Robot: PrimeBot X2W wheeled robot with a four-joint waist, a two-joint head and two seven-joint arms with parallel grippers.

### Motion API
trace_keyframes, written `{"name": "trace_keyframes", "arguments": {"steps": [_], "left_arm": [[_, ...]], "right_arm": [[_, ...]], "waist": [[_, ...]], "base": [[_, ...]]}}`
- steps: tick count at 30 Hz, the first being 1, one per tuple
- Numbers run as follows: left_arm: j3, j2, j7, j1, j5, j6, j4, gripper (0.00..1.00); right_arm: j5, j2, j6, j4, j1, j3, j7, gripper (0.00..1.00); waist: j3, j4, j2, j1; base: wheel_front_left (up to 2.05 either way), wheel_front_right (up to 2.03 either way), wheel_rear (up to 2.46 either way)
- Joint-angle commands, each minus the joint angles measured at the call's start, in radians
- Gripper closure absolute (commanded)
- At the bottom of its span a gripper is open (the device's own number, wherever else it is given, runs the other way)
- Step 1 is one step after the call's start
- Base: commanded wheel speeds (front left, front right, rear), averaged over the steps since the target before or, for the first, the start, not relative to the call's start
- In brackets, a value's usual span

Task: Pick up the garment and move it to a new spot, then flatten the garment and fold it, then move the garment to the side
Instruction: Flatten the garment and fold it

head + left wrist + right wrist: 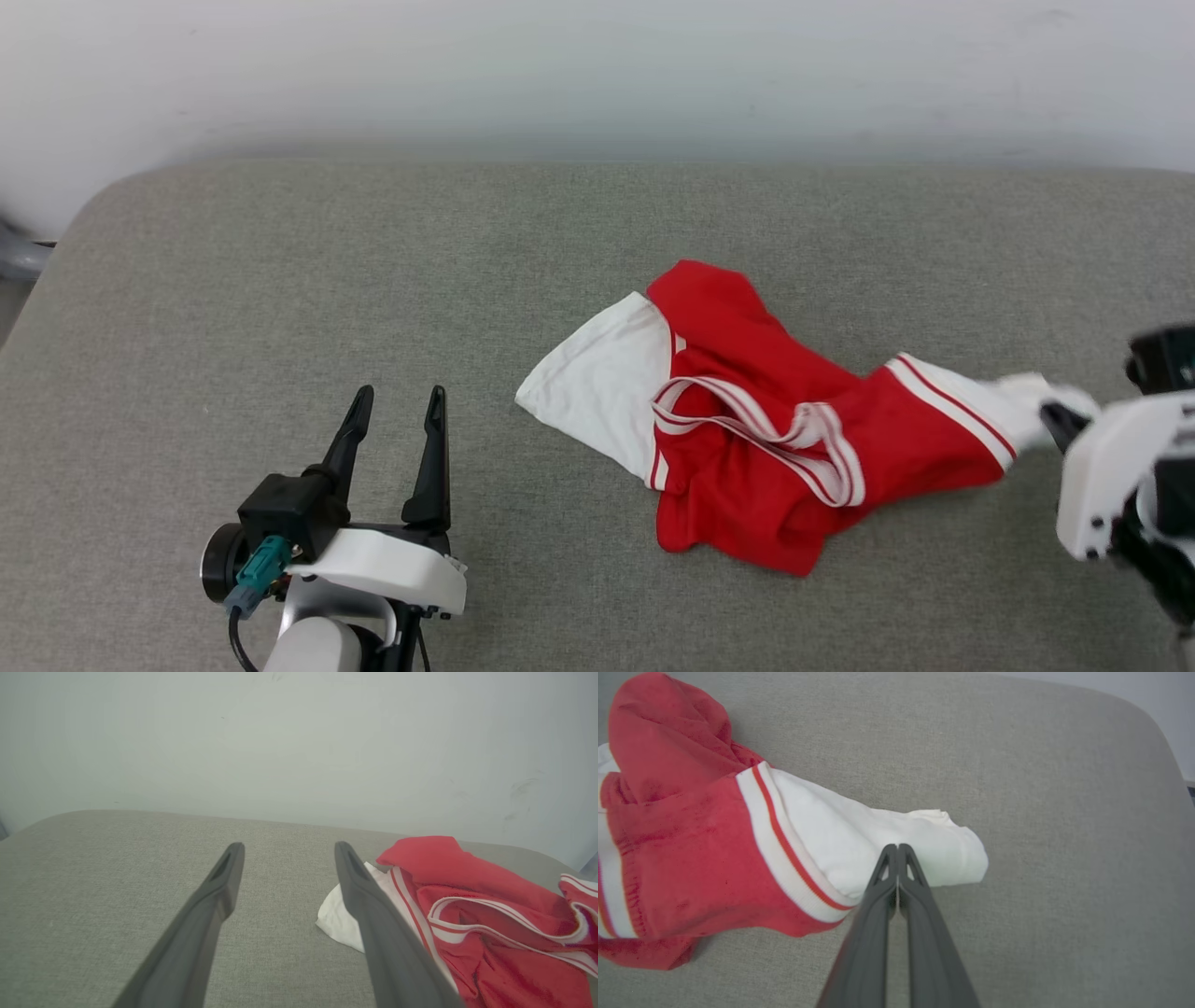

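Crumpled in a heap right of centre on the grey cushion (280, 299): the garment (747, 448), red body bunched, striped collar looped across the top, one white sleeve spread flat to the left, the other drawn out to the right. Not lifted, not flattened, so judged early in the task, at the first pick.

Right gripper (898, 848) with fingers pressed together at the end of the right-hand white sleeve (878, 830). Seems to be pinching a thin fold of cuff, though hard to confirm, with the tips lying over the cloth in the wrist view and the head view blurred at that spot. Left gripper (397, 401) parked near and to the left, fingers spread wide, holding nothing, well apart from the cloth.

Risks from here:
- With so little fabric caught, a slip out of the pinch on lifting, and the heap left in place.
- With a hold on one sleeve end alone, a long dangling shirt, body trailing over the cushion, twisting further and making the flattening harder.
- With too low a lift, cloth dragged and folded under on set-down.

Worth bringing in the idle left gripper for a second hold, perhaps at the other sleeve or a shoulder, before any carry.
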Motion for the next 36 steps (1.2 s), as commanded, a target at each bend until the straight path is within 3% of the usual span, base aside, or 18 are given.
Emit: {"name": "trace_keyframes", "arguments": {"steps": [1, 8, 9, 10, 14, 19, 25, 30, 36], "left_arm": [[0.004, -0.004, -0.003, 0.008, 0.001, -0.002, 0.005, 0.0], [0.006, -0.006, -0.003, 0.015, -0.004, -0.005, 0.026, 0.0], [0.006, -0.006, -0.003, 0.016, -0.004, -0.004, 0.029, 0.0], [0.008, -0.006, -0.003, 0.018, -0.004, -0.002, 0.033, 0.0], [0.01, -0.004, -0.003, 0.027, -0.005, 0.001, 0.041, 0.0], [0.011, 0.001, -0.003, 0.048, -0.011, 0.0, 0.056, 0.0], [0.01, 0.006, 0.001, 0.07, -0.018, 0.004, 0.074, 0.0], [0.011, 0.02, 0.013, 0.085, -0.022, 0.009, 0.078, 0.0], [0.016, 0.042, 0.04, 0.085, -0.019, 0.019, 0.07, 0.0]], "right_arm": [[-0.017, 0.027, -0.001, 0.004, 0.05, -0.042, 0.002, 1.0], [-0.095, 0.156, -0.001, 0.084, 0.24, -0.237, -0.041, 0.98], [-0.094, 0.179, -0.001, 0.099, 0.253, -0.25, -0.054, 0.63], [-0.096, 0.196, -0.001, 0.112, 0.265, -0.258, -0.067, 0.0], [-0.089, 0.238, -0.001, 0.117, 0.274, -0.276, -0.158, 0.0], [-0.097, 0.268, -0.001, 0.072, 0.271, -0.308, -0.364, 0.0], [-0.125, 0.281, -0.001, -0.01, 0.298, -0.272, -0.548, 0.0], [-0.159, 0.285, -0.001, -0.09, 0.325, -0.206, -0.622, 0.0], [-0.194, 0.297, -0.001, -0.21, 0.38, -0.145, -0.606, 0.0]], "waist": [[-0.001, -0.004, 0.0, 0.0], [-0.004, -0.003, 0.0, 0.0], [-0.005, -0.002, 0.0, 0.0], [-0.008, -0.003, 0.0, 0.0], [-0.018, -0.007, 0.0, 0.0], [-0.045, -0.009, 0.0, 0.0], [-0.083, -0.007, 0.0, 0.0], [-0.107, -0.009, 0.0, 0.0], [-0.123, -0.021, 0.0, 0.0]], "base": [[0.0, 0.0, 0.0], [0.0, 0.0, 0.0], [0.0, 0.0, 0.0], [0.0, 0.0, 0.0], [0.0, 0.0, 0.0], [0.0, 0.0, 0.0], [0.0, 0.0, 0.0], [0.0, 0.0, 0.0], [0.0, 0.0, 0.0]]}}
